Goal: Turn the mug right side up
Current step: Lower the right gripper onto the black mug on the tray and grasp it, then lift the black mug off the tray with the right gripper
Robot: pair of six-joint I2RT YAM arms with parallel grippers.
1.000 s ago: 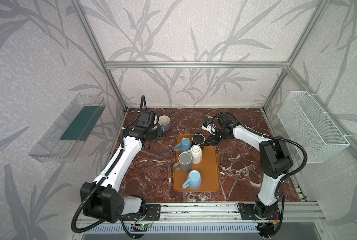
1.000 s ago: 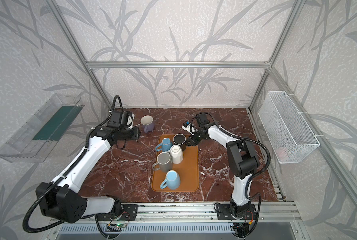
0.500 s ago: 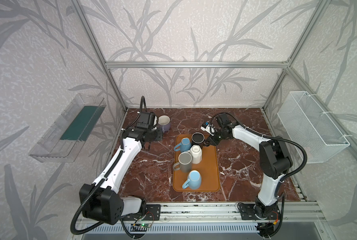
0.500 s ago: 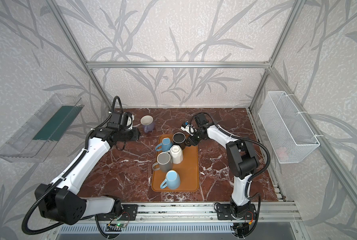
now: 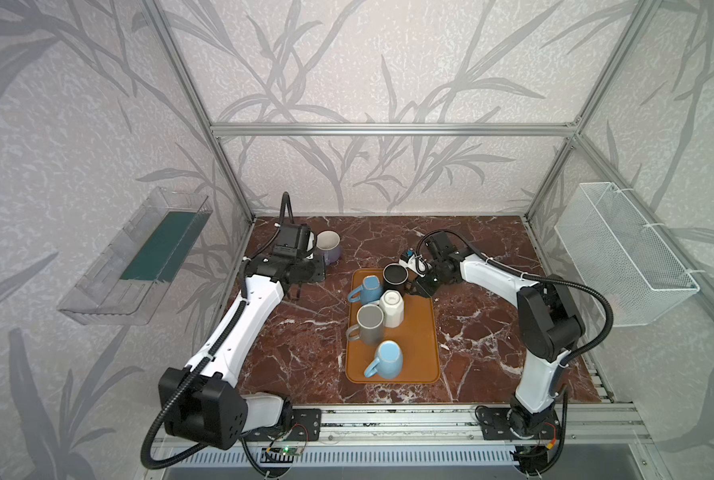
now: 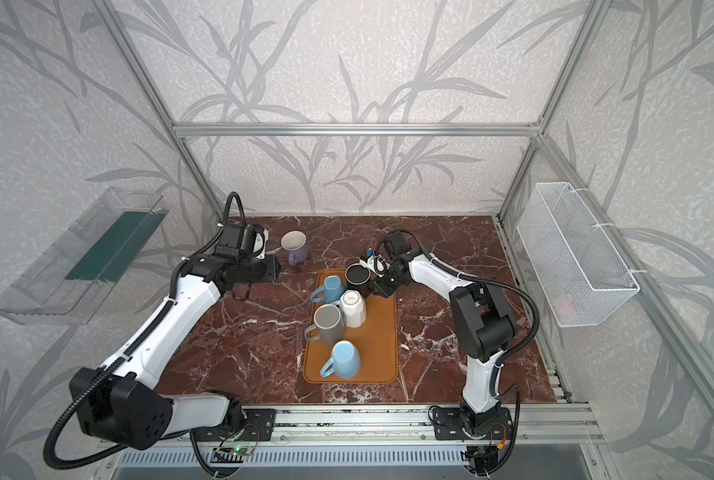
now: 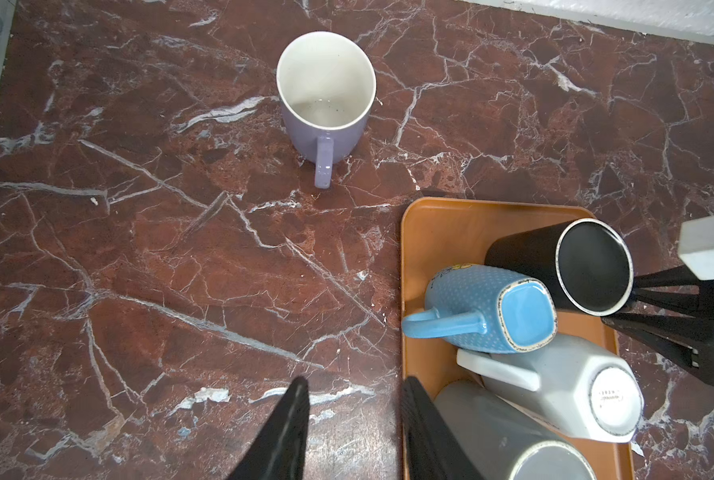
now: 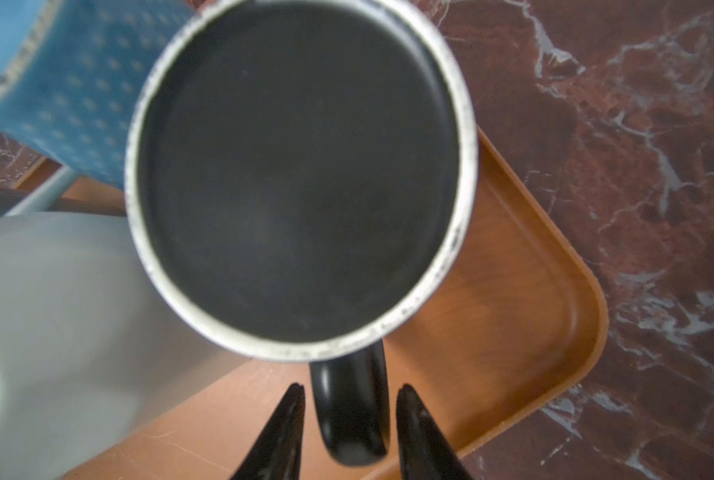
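Resting nearest: pale blue mug (image 5: 386, 359), bottom up at the near end of the tray (image 5: 419, 332).
Tray: orange, mid-table (image 5: 305, 353), with five mugs crowded on its left side.
Grey mug: (image 5: 370, 324) just behind the pale blue one; it looks bottom up too, though I can't be sure.
White mug: (image 5: 392, 307) touching the grey mug on its right, with its stamped base facing up.
Dotted blue mug: (image 5: 368, 289) farther back on the left, base up, handle pointing left.
Black mug: (image 5: 395, 277) in the tray's far right corner, inverted, its pale foot ring showing. I take this to be the mug in hand.
Right gripper: (image 8: 350, 388) low at the black mug's right side. The jaws are parted and straddle the handle (image 8: 349, 415), with a sliver of gap on each side, so no pinch shows.
Left gripper: (image 7: 353, 382) over bare table left of the tray, jaws apart and holding nothing.
Purple mug: (image 5: 329, 247) far left, off the tray, upright with its white inside showing.
Done: one mug stands right side up.
Left: close on the black mug's handle, lift it clear of its neighbours, flip it and set it down. The other tray mugs look to need the same.
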